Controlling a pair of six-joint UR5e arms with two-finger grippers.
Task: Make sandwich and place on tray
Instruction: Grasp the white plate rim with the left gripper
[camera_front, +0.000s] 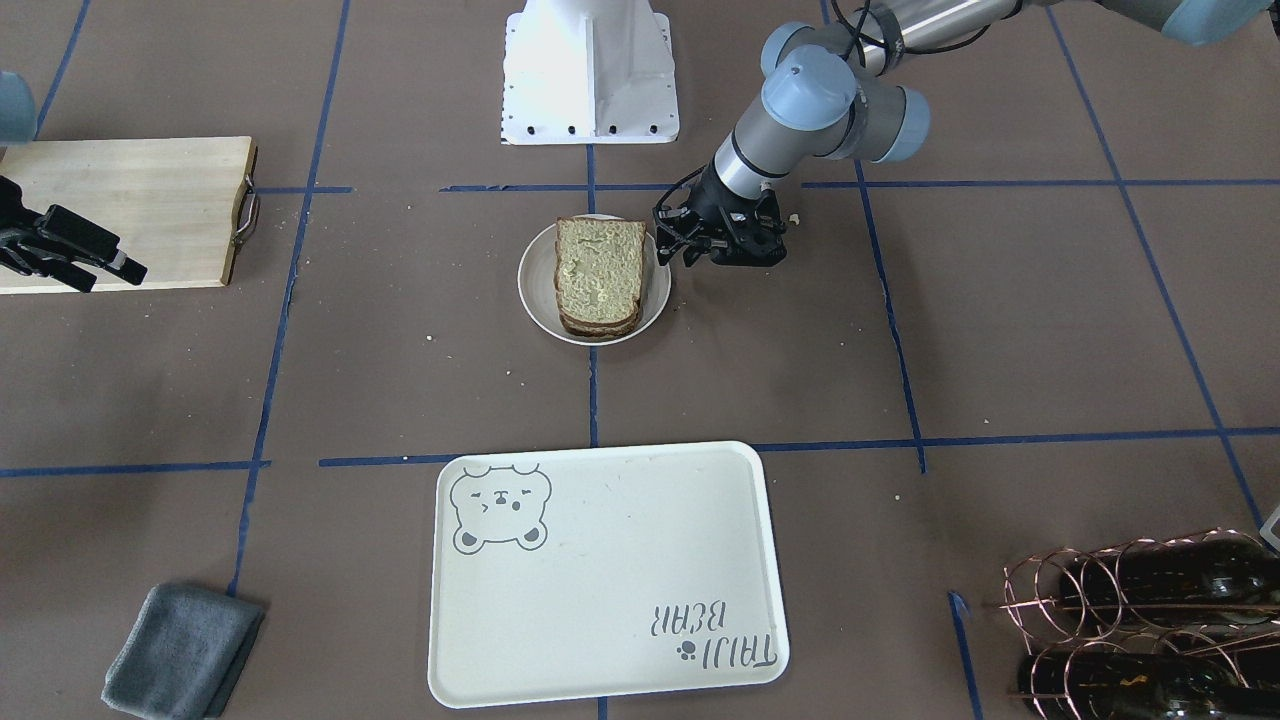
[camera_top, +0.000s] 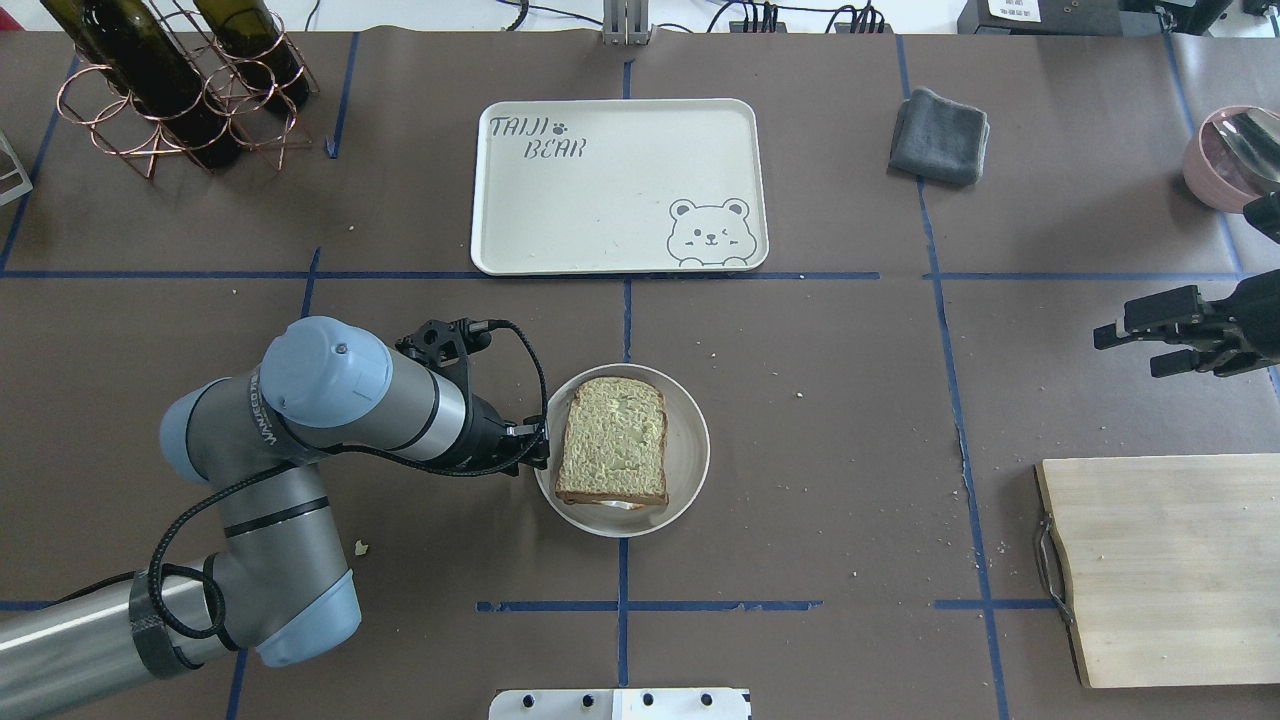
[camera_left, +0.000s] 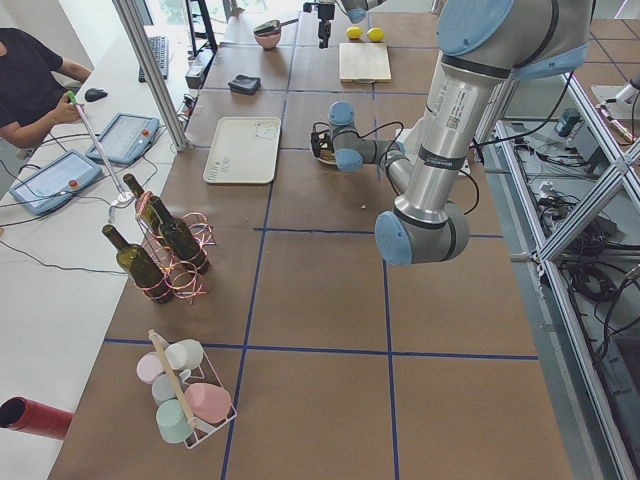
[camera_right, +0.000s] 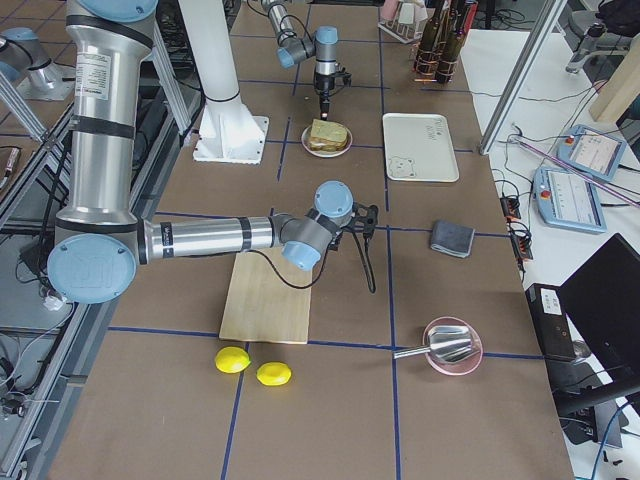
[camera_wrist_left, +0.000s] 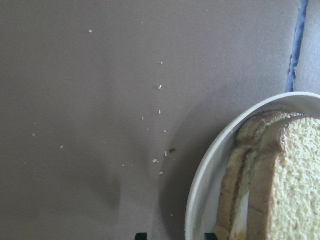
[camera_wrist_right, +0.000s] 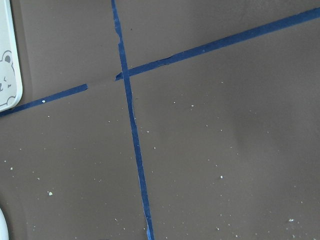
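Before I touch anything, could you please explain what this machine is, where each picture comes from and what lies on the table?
It is two robot arms, each ending in a two-finger gripper. Two pictures look down on the table, two look along it from its ends, two come from wrist cameras. The sandwich sits on a small white plate; the tray is bare. The left gripper is open at the plate's rim, holding nothing; the right gripper hangs open near a wooden cutting board. A grey cloth and racked bottles stand by.
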